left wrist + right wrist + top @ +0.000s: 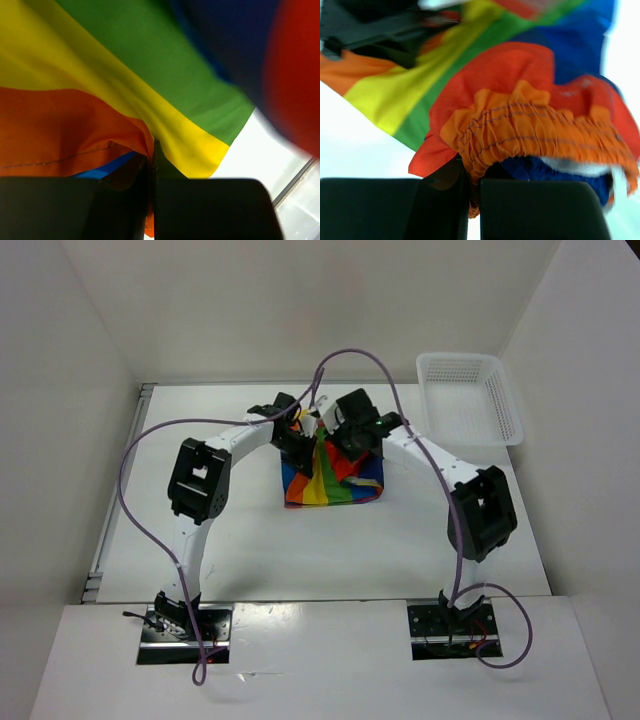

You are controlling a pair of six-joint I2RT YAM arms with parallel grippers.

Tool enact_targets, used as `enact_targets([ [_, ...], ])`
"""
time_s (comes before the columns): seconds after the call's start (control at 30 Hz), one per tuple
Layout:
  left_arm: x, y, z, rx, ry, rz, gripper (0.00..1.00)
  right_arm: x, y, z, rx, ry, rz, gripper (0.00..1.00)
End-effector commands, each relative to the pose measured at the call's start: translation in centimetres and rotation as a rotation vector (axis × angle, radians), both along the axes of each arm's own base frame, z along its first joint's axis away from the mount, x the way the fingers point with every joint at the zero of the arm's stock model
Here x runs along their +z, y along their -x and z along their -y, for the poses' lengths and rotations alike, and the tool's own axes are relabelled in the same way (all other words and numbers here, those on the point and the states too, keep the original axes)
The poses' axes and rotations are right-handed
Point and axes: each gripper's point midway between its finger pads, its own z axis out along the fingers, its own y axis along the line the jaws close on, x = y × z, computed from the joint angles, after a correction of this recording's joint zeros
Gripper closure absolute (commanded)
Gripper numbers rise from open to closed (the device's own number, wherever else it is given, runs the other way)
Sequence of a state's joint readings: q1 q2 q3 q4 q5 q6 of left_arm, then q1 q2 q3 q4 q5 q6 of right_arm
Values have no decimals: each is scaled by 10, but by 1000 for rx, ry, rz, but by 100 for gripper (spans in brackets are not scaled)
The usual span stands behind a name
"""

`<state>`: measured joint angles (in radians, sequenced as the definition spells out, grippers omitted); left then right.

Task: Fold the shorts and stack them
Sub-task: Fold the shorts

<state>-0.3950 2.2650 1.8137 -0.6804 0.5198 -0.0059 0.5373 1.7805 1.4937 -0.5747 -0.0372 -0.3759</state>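
The rainbow-striped shorts [328, 480] hang bunched over the table's middle, lifted at the top by my right gripper. My left gripper [297, 432] is shut on an orange and yellow edge of the shorts [75, 120]; the cloth is pinched between its black fingers [205, 210]. My right gripper [345, 430] is shut on the gathered orange elastic waistband [530, 130], which runs down between its fingers [540, 210]. The two grippers are close together, the left one lower, near the table. The lower part of the shorts rests on the white table [300, 550].
A white plastic mesh basket [468, 395] stands at the table's back right. White walls enclose the table on three sides. Purple cables [150, 440] loop over both arms.
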Motion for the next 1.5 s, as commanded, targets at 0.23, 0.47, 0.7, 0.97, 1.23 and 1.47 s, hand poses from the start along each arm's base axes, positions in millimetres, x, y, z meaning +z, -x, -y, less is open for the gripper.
enact_targets([
  [0.23,11,-9,-5,7,66,-3,92,13,-24,-74,42,-55,102,95],
  [0.47,-4,-9,-15,26,55,-33,90,5,-10,-130,146,-67,99,52],
  [0.7,-18,-9,-38,75,47,-58,73,48,11,-148,275,-106,129,19],
  [0.97,6,-34,-83,182,8,22,45,173,29,-167,315,-312,261,21],
  [1.23,63,-36,-112,243,47,116,22,159,30,-117,177,-201,337,76],
  [1.47,146,-44,-108,245,53,320,9,117,16,-57,38,-137,272,96],
])
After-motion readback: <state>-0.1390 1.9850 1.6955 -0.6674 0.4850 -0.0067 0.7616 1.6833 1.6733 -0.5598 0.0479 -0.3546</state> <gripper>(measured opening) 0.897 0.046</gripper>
